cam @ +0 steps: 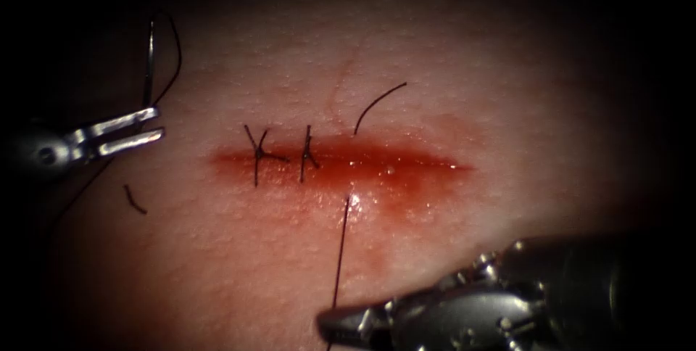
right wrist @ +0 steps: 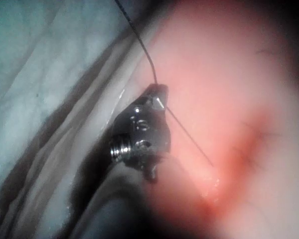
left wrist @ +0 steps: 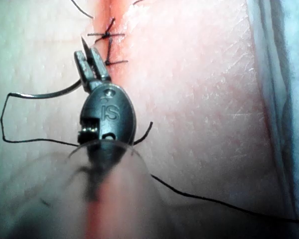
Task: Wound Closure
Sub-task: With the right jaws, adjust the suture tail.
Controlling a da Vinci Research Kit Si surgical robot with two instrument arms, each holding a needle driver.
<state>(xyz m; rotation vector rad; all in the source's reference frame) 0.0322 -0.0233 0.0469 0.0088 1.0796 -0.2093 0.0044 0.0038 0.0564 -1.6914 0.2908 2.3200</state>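
The tissue [cam: 449, 90] carries a horizontal cut [cam: 406, 166] wet with red fluid. Two tied stitches [cam: 257, 154] [cam: 308, 154] cross its left half. My left tool [cam: 148, 125], left of the cut, is shut on the curved needle [cam: 150, 61] near its pointed end; the needle is out of the tissue, standing up from the jaws. It shows again as the needle [left wrist: 45, 94] at the left tool [left wrist: 92, 62]. My right tool [cam: 335, 322] is shut on the thread [cam: 342, 249], which leaves the tissue just below the cut. A free thread tail [cam: 377, 104] rises above the cut.
A short cut end of thread [cam: 134, 200] lies on the tissue below the left tool. Thread [cam: 176, 61] trails from the needle's back end. Pale drape [right wrist: 45, 74] borders the tissue behind the right tool [right wrist: 154, 99].
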